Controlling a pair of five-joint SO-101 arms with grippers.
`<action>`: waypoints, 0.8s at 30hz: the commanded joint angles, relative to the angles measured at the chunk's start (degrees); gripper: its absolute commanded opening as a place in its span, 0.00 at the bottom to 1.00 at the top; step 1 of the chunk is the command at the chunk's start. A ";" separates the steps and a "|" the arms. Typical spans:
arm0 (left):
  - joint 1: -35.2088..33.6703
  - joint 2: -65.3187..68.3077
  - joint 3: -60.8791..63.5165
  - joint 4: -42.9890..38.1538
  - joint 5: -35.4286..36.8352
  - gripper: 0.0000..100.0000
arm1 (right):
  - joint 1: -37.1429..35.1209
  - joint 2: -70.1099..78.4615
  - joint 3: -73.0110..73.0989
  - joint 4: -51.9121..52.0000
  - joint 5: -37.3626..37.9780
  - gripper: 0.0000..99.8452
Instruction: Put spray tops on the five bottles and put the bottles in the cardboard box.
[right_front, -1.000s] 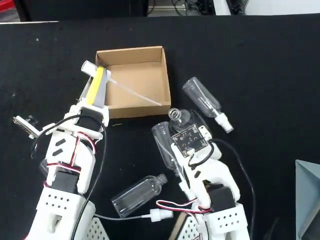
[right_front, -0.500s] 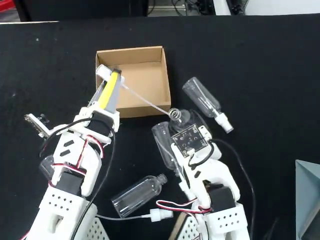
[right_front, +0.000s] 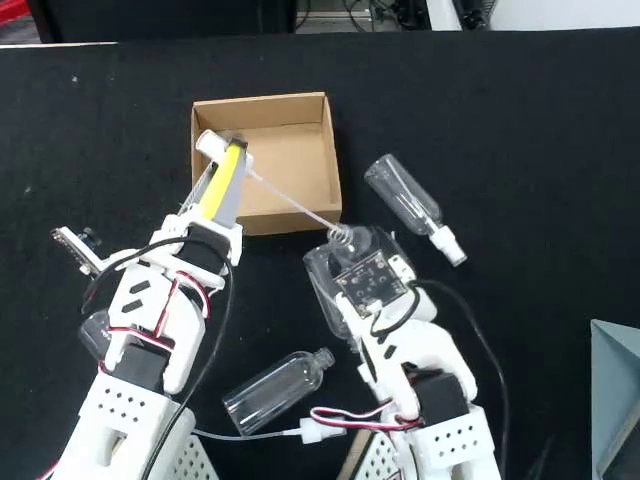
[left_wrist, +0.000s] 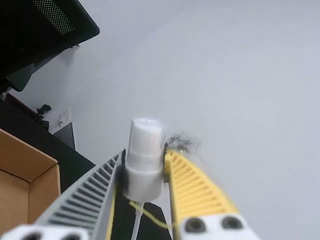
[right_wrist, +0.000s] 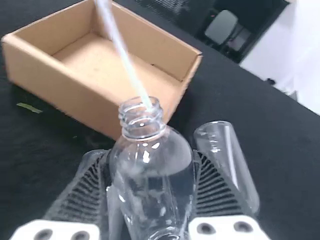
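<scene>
A loose bottle (right_front: 272, 388) and loose top (right_front: 322, 430) lie nearest, between the arm bases. The right gripper (right_wrist: 149, 156) is clamped on an upright bottle (right_wrist: 142, 120), with another bottle (right_wrist: 225, 155) half hidden beside it. The left gripper (left_wrist: 144, 159) pinches a spray top (left_wrist: 146, 135) above the box (right_front: 330, 150) edge, its tube (right_front: 290, 200) tip in the upright bottle's mouth. A capped bottle (right_front: 405, 200) lies right of the box. Bare table (right_front: 500, 100) lies beyond.

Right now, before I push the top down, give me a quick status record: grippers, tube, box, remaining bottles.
left gripper: shut on spray top, above the box
right gripper: shut on held bottle, neck toward the box
dip tube: tip in the held bottle's neck; top not seated
cardboard box: no bottles inside
capped bottle: lying right of the box
uncapped bottle: lying near the arm bases
loose spray top: lying beside the uncapped bottle
</scene>
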 joint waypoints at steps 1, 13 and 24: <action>0.66 -1.23 -1.01 -1.05 -1.05 0.03 | -1.49 -5.76 -0.31 0.18 0.79 0.07; 1.01 -1.23 -0.04 -1.05 -3.52 0.03 | -1.41 -5.76 -0.31 0.00 0.35 0.07; 5.67 -1.23 2.77 -1.32 -7.47 0.03 | -1.41 -5.76 -0.31 0.44 0.26 0.07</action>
